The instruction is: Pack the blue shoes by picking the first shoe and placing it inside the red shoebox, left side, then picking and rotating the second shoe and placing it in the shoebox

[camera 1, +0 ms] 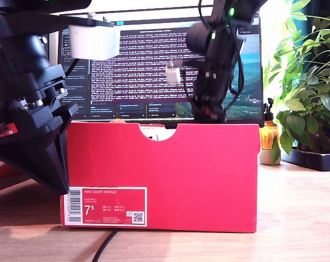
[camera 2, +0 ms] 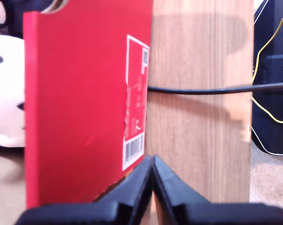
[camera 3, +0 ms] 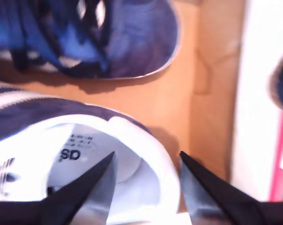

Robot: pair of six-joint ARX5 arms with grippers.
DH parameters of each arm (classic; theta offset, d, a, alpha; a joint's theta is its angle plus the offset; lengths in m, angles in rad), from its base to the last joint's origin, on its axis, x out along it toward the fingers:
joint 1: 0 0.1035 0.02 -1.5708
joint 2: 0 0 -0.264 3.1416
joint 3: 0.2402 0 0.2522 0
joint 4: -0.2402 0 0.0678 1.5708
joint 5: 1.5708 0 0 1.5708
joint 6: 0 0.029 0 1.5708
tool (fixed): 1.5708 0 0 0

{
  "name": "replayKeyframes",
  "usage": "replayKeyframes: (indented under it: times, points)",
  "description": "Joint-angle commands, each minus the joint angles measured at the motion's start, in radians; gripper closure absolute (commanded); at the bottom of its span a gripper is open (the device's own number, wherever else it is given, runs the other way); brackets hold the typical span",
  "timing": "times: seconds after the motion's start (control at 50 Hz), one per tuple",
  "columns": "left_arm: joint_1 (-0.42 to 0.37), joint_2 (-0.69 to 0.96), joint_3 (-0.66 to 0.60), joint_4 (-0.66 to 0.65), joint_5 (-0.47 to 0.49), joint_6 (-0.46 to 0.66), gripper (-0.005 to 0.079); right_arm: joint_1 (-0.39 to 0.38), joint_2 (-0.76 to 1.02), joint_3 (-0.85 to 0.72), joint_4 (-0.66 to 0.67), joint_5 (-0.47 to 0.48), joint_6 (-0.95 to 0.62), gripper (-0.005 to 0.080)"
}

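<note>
The box (camera 1: 165, 174) stands on the wooden table (camera 1: 296, 218), its labelled long side facing the exterior camera, the half-round notch in its top edge. In the first wrist view that same labelled wall (camera 2: 85, 108) lies just beyond and to one side of my first gripper's jaws, with bare table straight ahead of them and a black cable (camera 2: 202, 89) crossing the wood further out.

Both shoes are inside the box, on its brown cardboard floor. The nearer shoe (camera 3: 62, 140) sits right at my second gripper's jaws, its white collar and printed insole between and just under the tips. The other shoe (camera 3: 108, 42) lies beyond the jaws, apart from the first, dark laces showing.

My second gripper (camera 3: 146, 173) is open, its fingers spread around the nearer shoe's white collar; whether they touch it I cannot tell.

My first gripper (camera 2: 152, 161) is closed, tips together, holding nothing, beside the box's outer wall.
</note>
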Motion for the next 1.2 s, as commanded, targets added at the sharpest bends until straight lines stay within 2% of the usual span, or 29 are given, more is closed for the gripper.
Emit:
replayKeyframes:
  times: [0.0, 0.24, 0.34, 0.42, 0.48, 0.5, 0.64, 0.74, 0.96, 1.18]
  points:
    - [-0.001, 0.011, -0.006, 0.006, 0.002, 0.003, 0.0761, 0.016, -0.04, 0.004, 0.014, 0.0, 0.036, 0.0379]
    - [-0.001, 0.011, -0.006, 0.007, 0.021, 0.002, 0.0761, 0.072, -0.13, 0.008, 0.122, 0.029, 0.131, 0.0378]
    - [-0.001, 0.011, -0.006, 0.008, 0.024, 0.002, 0.0761, 0.093, -0.171, 0.019, 0.12, 0.035, 0.256, 0.0398]
    - [-0.001, 0.011, -0.006, 0.008, 0.026, 0.002, 0.0761, 0.1, -0.201, 0.019, 0.117, 0.043, 0.351, 0.0552]
    - [-0.001, 0.011, -0.006, 0.007, 0.034, 0.002, 0.0761, 0.101, -0.224, 0.019, 0.099, 0.046, 0.419, 0.0755]
    - [-0.001, 0.011, -0.006, 0.007, 0.04, 0.002, 0.0761, 0.101, -0.232, 0.019, 0.094, 0.045, 0.437, 0.0765]
    - [-0.001, 0.011, -0.006, 0.019, 0.074, 0.002, 0.0761, 0.091, -0.268, 0.019, 0.056, 0.045, 0.667, 0.0765]
    - [-0.001, 0.011, -0.006, 0.033, 0.091, 0.001, 0.0761, 0.064, -0.283, 0.019, -0.004, 0.044, 0.752, 0.0765]
    - [0.002, 0.011, -0.006, -0.016, 0.056, 0.003, 0.0761, -0.017, -0.285, 0.019, -0.158, -0.048, 0.822, 0.0765]
    - [0.015, -0.008, -0.006, -0.125, 0.0, -0.01, 0.0761, -0.136, -0.296, 0.019, -0.169, -0.082, 0.886, 0.0765]
